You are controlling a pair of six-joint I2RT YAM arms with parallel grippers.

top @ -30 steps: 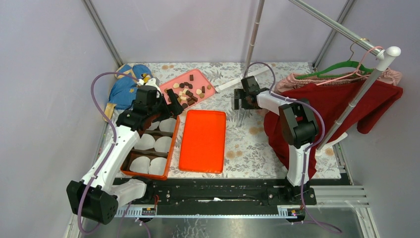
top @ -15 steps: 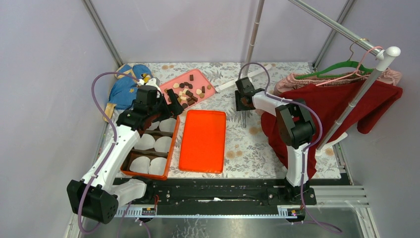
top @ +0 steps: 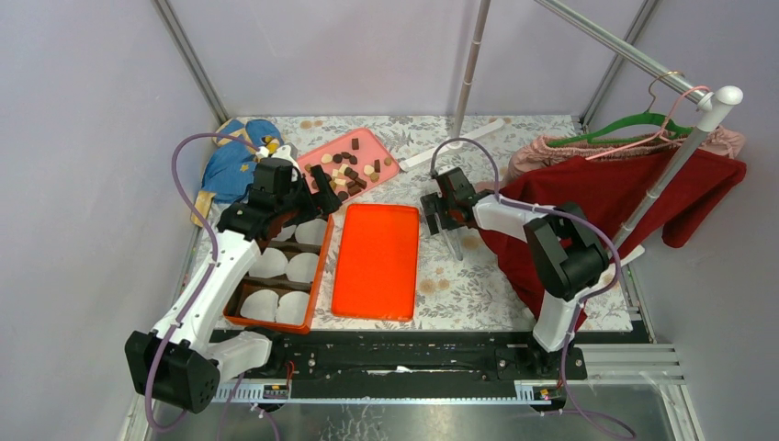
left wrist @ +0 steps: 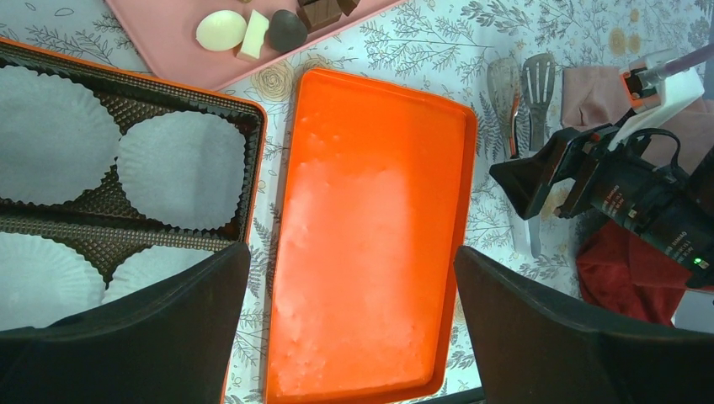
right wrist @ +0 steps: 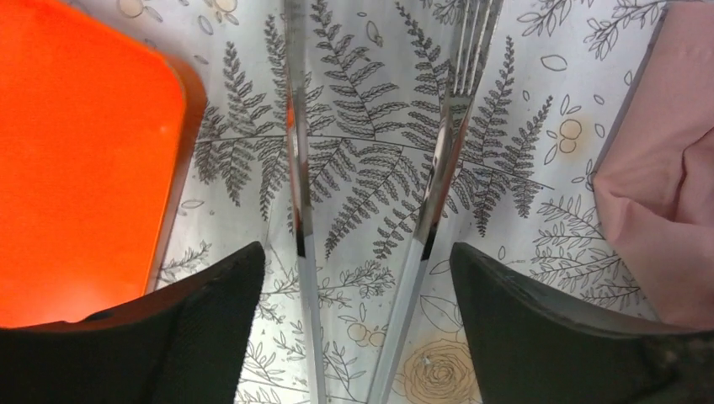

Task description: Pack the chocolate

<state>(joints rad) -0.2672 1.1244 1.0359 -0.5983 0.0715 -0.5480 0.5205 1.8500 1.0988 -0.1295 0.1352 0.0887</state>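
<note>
- One orange lid (top: 377, 262) lies just beside the tongs (right wrist: 296, 168); the right gripper (top: 439, 216), jaws parted astride both arms without touching, could knock them against it if it closes skewed.
- Springy tongs may squirt free if pinched off-centre.
- Chocolate (top: 347, 170) sits loose on the pink tray (left wrist: 168, 38); nudged pieces could scatter. Left gripper (left wrist: 352, 250) hangs wide apart, empty.
</note>
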